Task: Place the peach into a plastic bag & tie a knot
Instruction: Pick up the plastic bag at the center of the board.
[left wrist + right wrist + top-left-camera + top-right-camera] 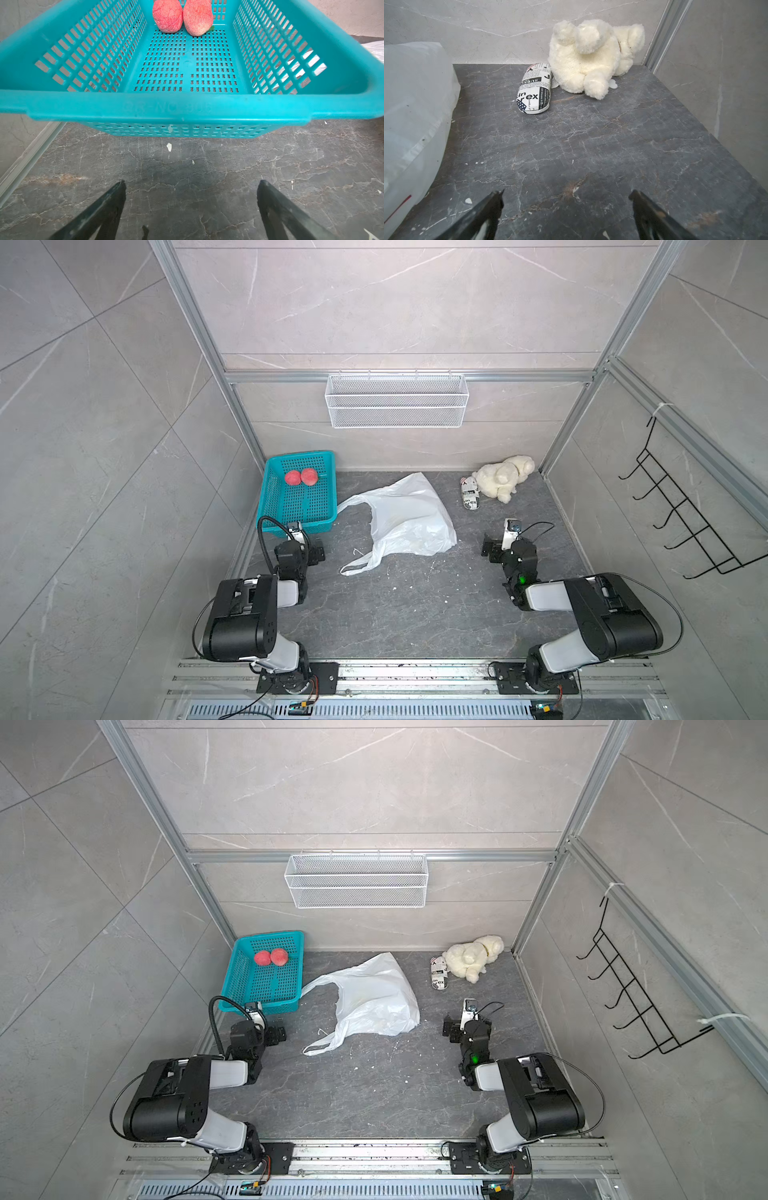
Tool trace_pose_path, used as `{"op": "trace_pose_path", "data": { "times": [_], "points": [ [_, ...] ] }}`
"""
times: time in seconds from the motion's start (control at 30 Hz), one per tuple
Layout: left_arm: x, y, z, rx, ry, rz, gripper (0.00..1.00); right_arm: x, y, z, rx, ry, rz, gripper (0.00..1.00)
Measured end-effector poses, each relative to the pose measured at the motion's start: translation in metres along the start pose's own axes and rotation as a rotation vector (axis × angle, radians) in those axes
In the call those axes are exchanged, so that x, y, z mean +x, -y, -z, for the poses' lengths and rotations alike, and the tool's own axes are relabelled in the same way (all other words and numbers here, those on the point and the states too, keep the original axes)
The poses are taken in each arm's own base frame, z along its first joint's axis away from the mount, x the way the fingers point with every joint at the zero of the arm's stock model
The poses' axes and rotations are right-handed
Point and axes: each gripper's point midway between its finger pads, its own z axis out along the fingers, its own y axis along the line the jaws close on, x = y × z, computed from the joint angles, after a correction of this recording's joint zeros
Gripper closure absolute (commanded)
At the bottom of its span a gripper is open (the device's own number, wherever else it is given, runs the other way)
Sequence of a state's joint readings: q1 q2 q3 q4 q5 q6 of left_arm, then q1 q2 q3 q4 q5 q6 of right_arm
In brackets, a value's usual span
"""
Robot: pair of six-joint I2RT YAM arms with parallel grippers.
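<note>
**Bag Untied, Both Pincers Open**

The plastic bag (pixel 409 518) lay untied at the centre of the bench (pixel 415 614). Two peaches (pixel 309 476) sat in the teal basket (pixel 299 506) at the far left corner. The left pincer (pixel 191 185) and the right pincer (pixel 568 193) stood wide open on either side of the bag, gripping nothing.

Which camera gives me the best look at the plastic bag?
The top views: both show the whole plastic bag spread on the table, not yet knotted. The right wrist view catches only one bulging side of the bag; the left wrist view shows only slivers through the wall of the teal basket.
</note>
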State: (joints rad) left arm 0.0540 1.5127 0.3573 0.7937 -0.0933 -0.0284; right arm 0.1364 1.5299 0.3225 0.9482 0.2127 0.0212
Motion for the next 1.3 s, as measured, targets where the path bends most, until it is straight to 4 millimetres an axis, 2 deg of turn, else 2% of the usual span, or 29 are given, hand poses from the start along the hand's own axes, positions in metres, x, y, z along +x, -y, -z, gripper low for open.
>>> {"op": "trace_pose_path", "data": {
  "times": [0.67, 0.9, 1.0, 1.07, 1.1, 1.13, 1.2, 1.27, 1.3],
  "points": [
    [0.000, 0.002, 0.000, 0.004, 0.000, -0.002, 0.00, 0.000, 0.000, 0.000, 0.000, 0.000, 0.000, 0.01],
    [-0.001, 0.009, 0.001, 0.004, 0.006, -0.017, 0.00, -0.003, 0.003, 0.002, 0.018, 0.022, -0.004, 0.01],
    [-0.004, 0.008, 0.007, -0.055, 0.031, -0.034, 0.00, 0.001, 0.005, 0.022, 0.031, 0.088, 0.001, 0.00],
    [-0.009, 0.009, 0.020, -0.093, 0.051, -0.055, 0.00, 0.009, 0.002, 0.045, 0.064, 0.113, 0.034, 0.01],
    [-0.016, 0.012, 0.027, -0.106, 0.067, -0.068, 0.00, 0.007, -0.002, 0.056, 0.062, 0.136, 0.050, 0.00],
    [-0.031, 0.016, 0.035, -0.117, 0.103, -0.081, 0.00, -0.003, -0.005, 0.068, 0.060, 0.187, 0.042, 0.00],
    [-0.064, 0.027, 0.053, -0.114, 0.179, -0.092, 0.00, -0.042, -0.001, 0.095, 0.063, 0.345, -0.056, 0.00],
    [-0.108, 0.040, 0.079, -0.076, 0.278, -0.076, 0.00, -0.090, 0.004, 0.128, 0.034, 0.539, -0.169, 0.01],
    [-0.128, 0.045, 0.092, -0.049, 0.325, -0.059, 0.00, -0.108, 0.005, 0.144, 0.008, 0.610, -0.206, 0.00]
  ]
}}
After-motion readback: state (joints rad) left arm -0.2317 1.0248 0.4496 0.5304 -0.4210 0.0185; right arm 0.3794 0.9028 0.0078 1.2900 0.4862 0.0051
